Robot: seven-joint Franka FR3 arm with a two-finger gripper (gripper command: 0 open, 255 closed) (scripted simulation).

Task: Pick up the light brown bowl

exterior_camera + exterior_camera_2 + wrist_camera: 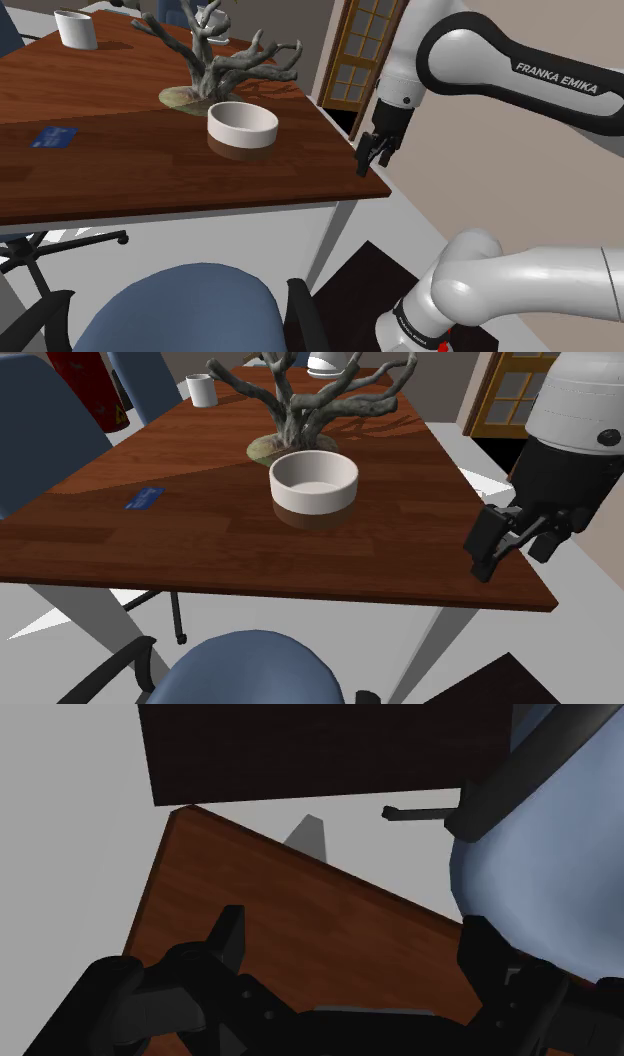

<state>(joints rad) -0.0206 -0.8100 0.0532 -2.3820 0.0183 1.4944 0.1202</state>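
Figure: dark wooden table [120, 170] with the arm at its corner, seen from beside the stand. The pale bowl [242, 125] (drawn off-white above, brown below) stands upright on the tabletop, just in front of a grey branch ornament [225, 60], with nothing touching it. The black gripper [373, 160] hangs at the table's corner on the shoulder view's right, well apart from the bowl. Its fingers [230, 932] are spread wide with nothing between them. A blue card [53, 138] lies toward the shoulder view's left. A white cup [76, 30] stands at the far end. A blue chair [180, 310] sits at the near edge.
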